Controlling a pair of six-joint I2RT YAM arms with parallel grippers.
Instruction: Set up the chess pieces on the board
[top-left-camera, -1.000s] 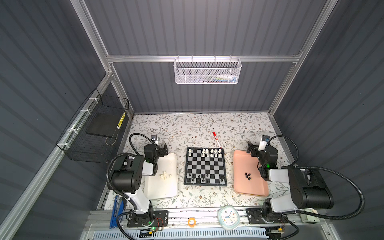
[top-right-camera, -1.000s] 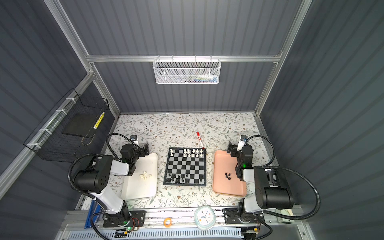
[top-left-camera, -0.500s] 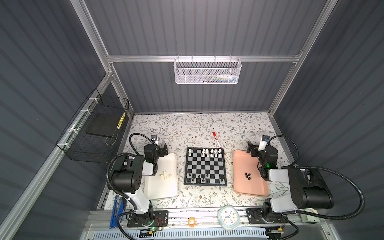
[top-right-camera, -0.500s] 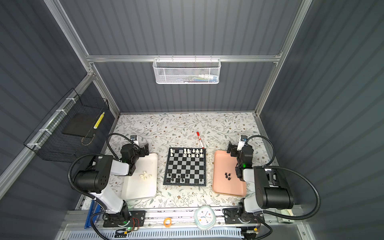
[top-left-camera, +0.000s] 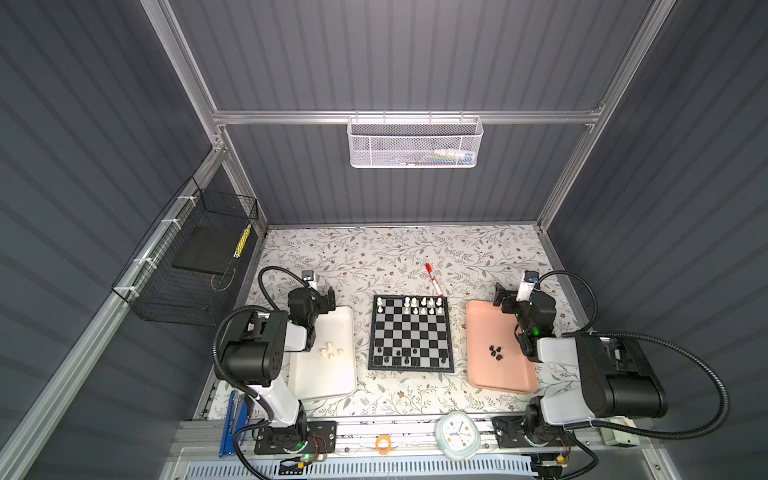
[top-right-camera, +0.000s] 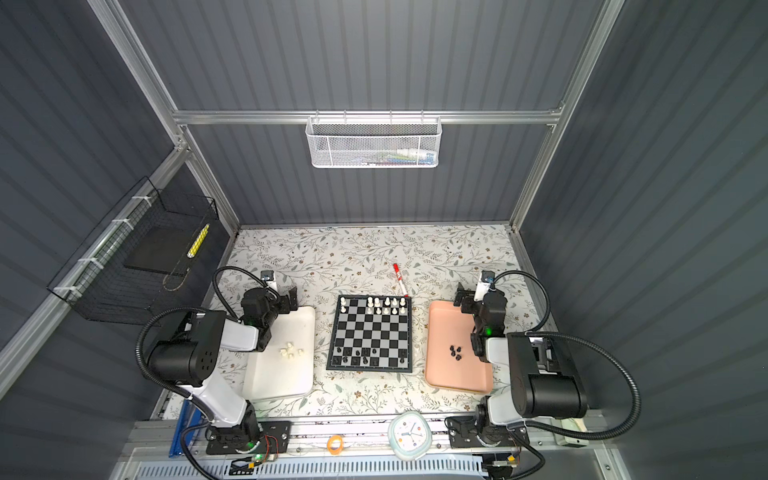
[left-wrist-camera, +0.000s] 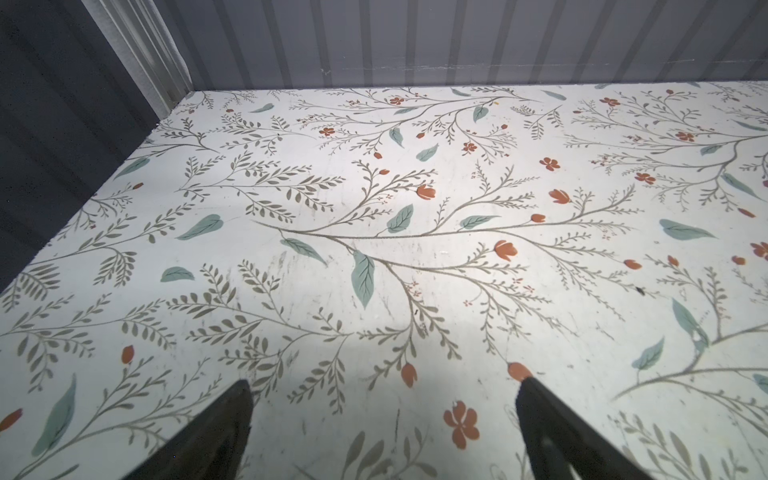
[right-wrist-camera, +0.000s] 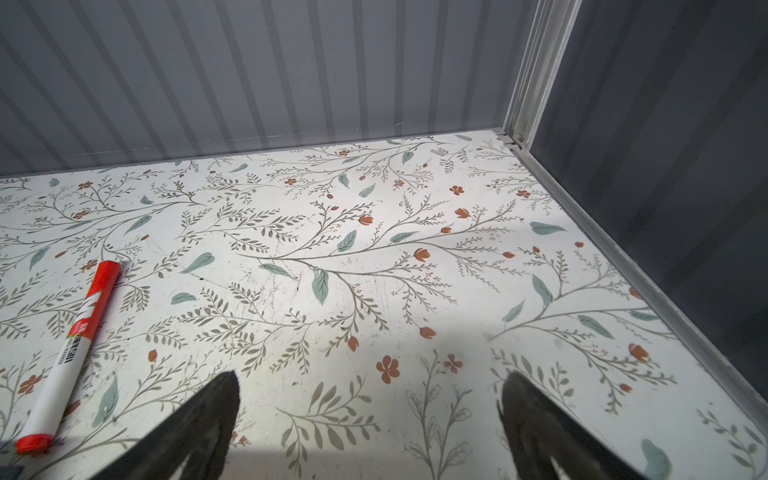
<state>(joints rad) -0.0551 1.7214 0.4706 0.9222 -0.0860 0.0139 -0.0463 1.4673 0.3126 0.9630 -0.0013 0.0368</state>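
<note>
1. In both top views the board lies between a white tray and a pink tray, with chess pieces on its end rows and on both trays.
2. Left wrist: the left pincer is spread wide over the surface.
3. Right wrist: the right pincer is spread wide, with a marker lying nearby.

Grey ribbed walls, floral tabletop
</note>
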